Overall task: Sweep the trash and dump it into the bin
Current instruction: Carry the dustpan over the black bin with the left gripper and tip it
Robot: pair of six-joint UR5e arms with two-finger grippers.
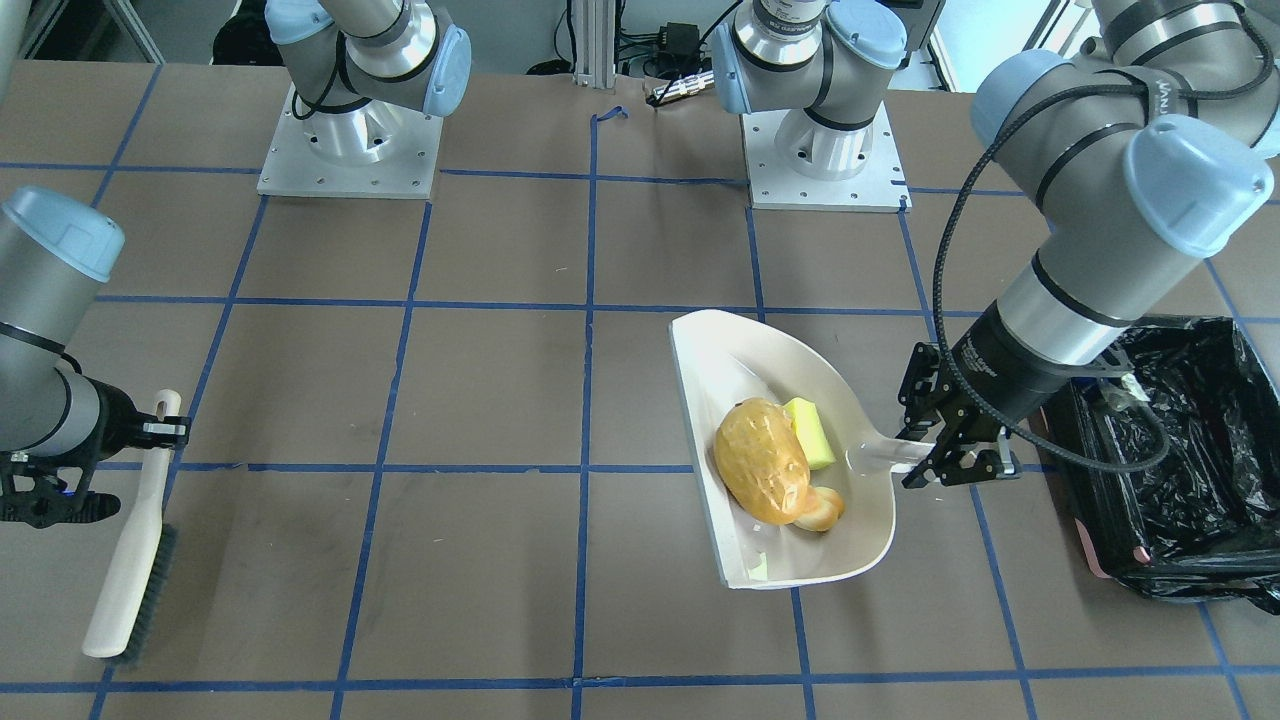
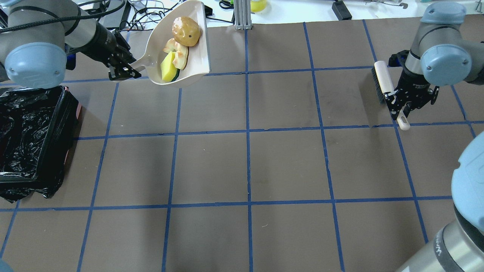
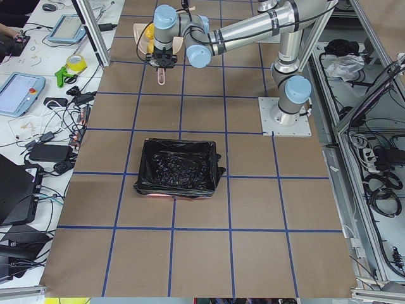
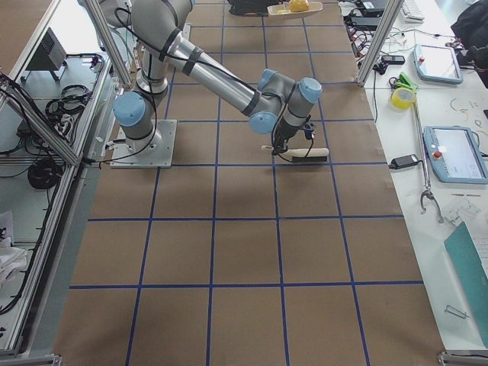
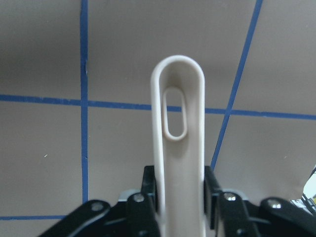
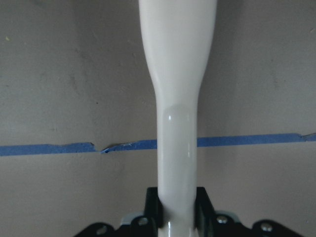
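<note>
Near the bin [image 1: 1210, 560], the left tool [image 1: 925, 455] pinches the dustpan [image 1: 720, 360] flat so no trash [image 1: 762, 460] spills; the right tool [image 1: 165, 432] pinches the brush [image 1: 130, 560]

A brown paper-covered tabletop [image 1: 480, 390] carries a grid of blue tape lines [image 1: 589, 400]. The beige plastic dustpan [image 1: 720, 350] is lifted and tilted above it. The beige dark-bristled brush [image 1: 125, 580] lies well apart from it, toward the opposite end.

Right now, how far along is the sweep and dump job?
Sweeping looks done: all three trash pieces sit in the dustpan. In hand: the left gripper is shut on the dustpan's handle, beside the bin but not over it; the right gripper holds the brush. Left: carry the dustpan over the bin and tip it; no trash shows in the bin.
</note>
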